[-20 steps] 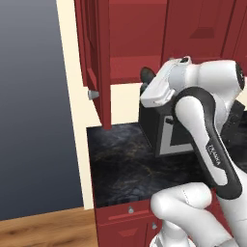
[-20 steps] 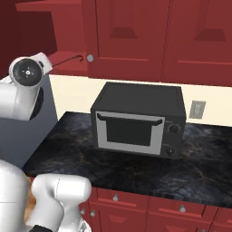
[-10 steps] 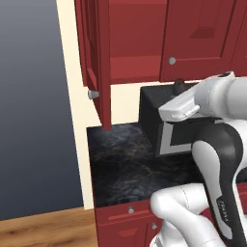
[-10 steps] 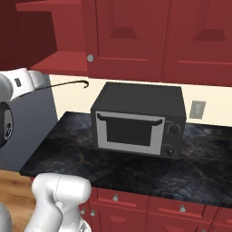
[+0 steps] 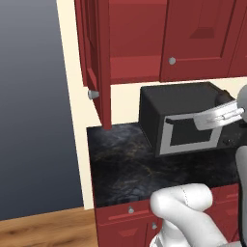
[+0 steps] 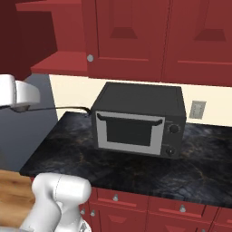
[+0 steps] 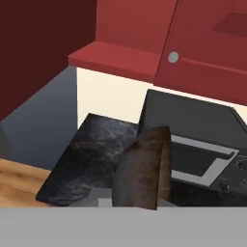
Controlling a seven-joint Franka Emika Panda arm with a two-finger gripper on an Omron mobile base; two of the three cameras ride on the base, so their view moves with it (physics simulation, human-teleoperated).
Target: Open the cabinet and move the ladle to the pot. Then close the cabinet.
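The dark red upper cabinet [image 5: 137,46] has its left door [image 5: 98,58] swung open and its right door [image 6: 129,36] shut. The open shelf [image 6: 63,61] is bare. My gripper [image 6: 23,107] hangs left of the microwave, below the open shelf, shut on the ladle [image 6: 61,108]. The ladle's thin dark handle reaches right and ends in a small hook beside the microwave. In the hand view the ladle [image 7: 144,169] rises as a broad dark brown shape and hides my fingertips. My hand [image 5: 219,116] also shows in front of the microwave. The pot is out of view.
A black microwave [image 6: 138,120] stands on the dark marble counter [image 6: 68,149]. Red drawers [image 6: 136,204] run below. The open door's knob [image 5: 93,94] juts out over the counter's left end. A wall outlet [image 6: 197,109] sits to the right.
My hand has come down and away from the open cabinet shelf with the ladle. It has swung right in the left base view, and the ladle now lies level beside the microwave.
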